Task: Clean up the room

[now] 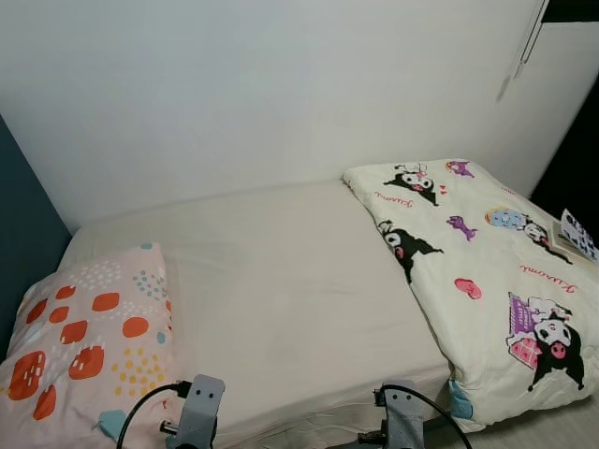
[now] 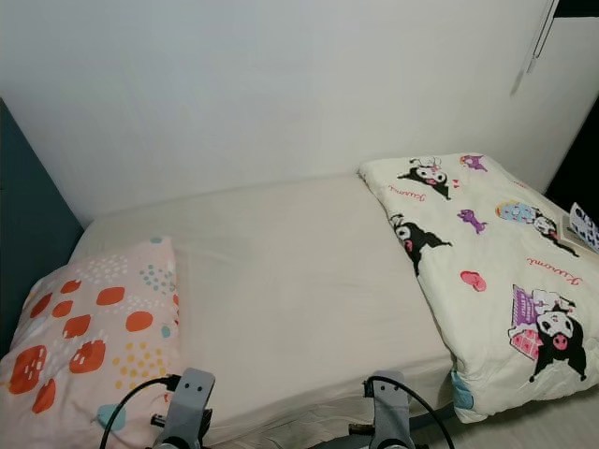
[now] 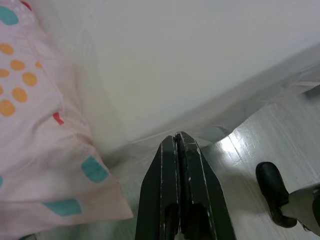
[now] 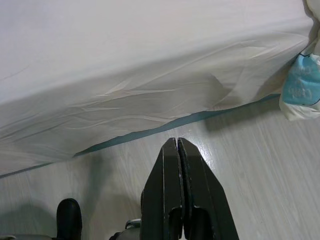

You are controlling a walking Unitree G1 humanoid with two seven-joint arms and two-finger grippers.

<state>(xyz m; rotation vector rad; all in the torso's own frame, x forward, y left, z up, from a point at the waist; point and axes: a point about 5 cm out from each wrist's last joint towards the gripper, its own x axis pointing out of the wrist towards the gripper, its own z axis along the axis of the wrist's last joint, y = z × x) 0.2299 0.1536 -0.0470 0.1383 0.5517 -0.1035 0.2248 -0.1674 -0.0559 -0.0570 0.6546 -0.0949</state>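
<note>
Standing at the bed (image 1: 281, 281), surveying; no tidy-up step begun yet. My left claw (image 3: 178, 137) is closed tight and empty, low by the bed edge near the pillow (image 1: 89, 346). My right claw (image 4: 177, 142) is likewise closed and empty, over the floor (image 4: 260, 170). Quilt (image 1: 487, 262) lies bunched at the bed's right end. Likely next: spread the quilt, which calls for opening a claw. No containers seen
</note>
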